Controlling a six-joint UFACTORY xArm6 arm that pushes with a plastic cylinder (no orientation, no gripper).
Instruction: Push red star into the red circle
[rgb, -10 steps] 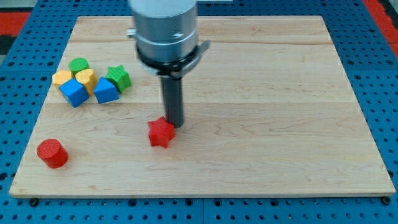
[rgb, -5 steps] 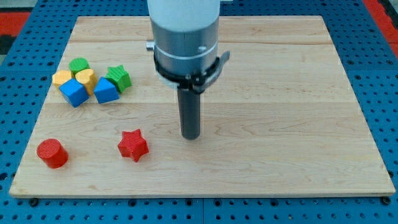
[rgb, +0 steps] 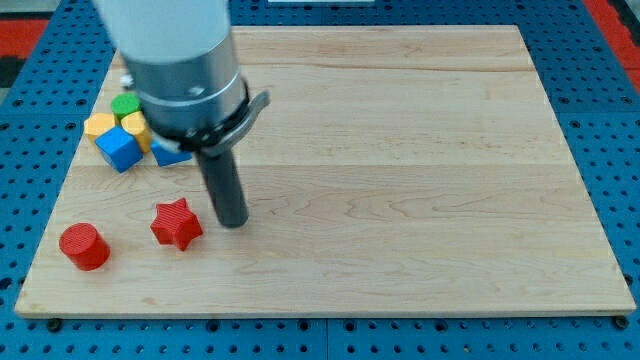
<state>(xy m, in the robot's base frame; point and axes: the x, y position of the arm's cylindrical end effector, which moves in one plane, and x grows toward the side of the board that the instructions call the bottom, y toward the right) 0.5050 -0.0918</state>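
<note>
Robotics lab bench, tabletop test rig. Evidence: pale wooden board (rgb: 400, 150) as work surface, laid on blue perforated pegboard base (rgb: 600, 90) visible round all frame edges; red perforated panel at upper left (rgb: 25, 30) and upper right corner. Grey cylindrical arm housing (rgb: 175, 60) enters from upper left of frame, ends in dark rod; my tip (rgb: 233, 222) on board. Small plastic blocks in plain colours, e.g. red cylinder (rgb: 82, 246) at lower left, look like test props.
</note>
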